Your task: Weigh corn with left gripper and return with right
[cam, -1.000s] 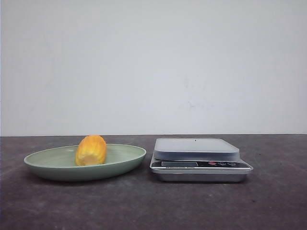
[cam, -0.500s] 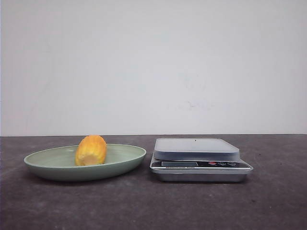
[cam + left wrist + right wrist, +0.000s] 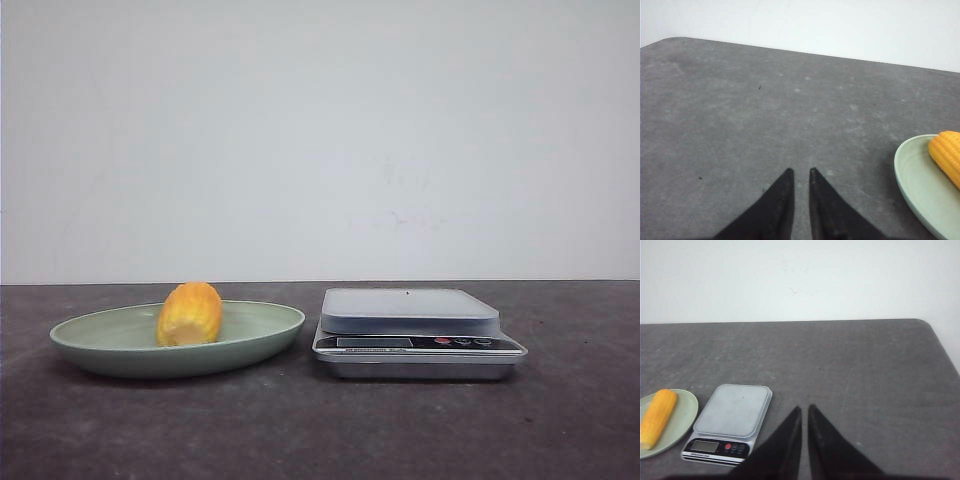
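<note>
Front view shows the corn lying in a shallow pale green plate on the left part of the dark grey worktop. Just right of the plate, close beside it but apart, stands a silver kitchen scale with a bare weighing platform, its display and buttons on the near side. Neither arm appears in this view.

Left wrist view has the left gripper over bare worktop to the left of the plate, its jaws nearly together with only a thin slit between the tips and nothing held.

Right wrist view has the right gripper on the near right side of the scale, jaws likewise almost closed and empty.
</note>
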### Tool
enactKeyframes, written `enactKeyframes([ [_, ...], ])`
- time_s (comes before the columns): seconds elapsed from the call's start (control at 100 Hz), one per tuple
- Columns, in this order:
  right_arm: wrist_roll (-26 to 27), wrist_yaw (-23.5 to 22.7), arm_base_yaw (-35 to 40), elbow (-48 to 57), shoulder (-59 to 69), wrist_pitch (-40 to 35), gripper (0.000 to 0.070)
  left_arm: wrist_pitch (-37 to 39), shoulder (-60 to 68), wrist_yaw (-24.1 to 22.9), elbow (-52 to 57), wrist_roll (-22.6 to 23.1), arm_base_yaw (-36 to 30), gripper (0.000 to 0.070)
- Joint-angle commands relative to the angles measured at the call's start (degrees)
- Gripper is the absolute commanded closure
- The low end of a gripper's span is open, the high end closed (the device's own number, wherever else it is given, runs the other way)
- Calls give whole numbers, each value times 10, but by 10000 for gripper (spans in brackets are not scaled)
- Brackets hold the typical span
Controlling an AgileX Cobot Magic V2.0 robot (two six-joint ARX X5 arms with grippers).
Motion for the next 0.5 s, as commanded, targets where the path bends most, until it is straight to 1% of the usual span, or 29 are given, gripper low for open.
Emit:
enactKeyframes([
  [0.0,-39,8,-21,5,-3,12,684,-2,0,0,-10,8,1,689],
  [0.08,-61,7,-56,-21,-14,48,684,-2,0,0,-10,8,1,689],
  [0.17,-88,-3,-99,-85,-44,121,684,-3,0,0,-10,8,1,689],
  [0.38,-135,-94,-191,-292,-134,289,684,-3,0,0,-10,8,1,689],
  [0.49,-140,-129,-228,-400,-171,373,684,-3,0,0,-10,8,1,689],
])
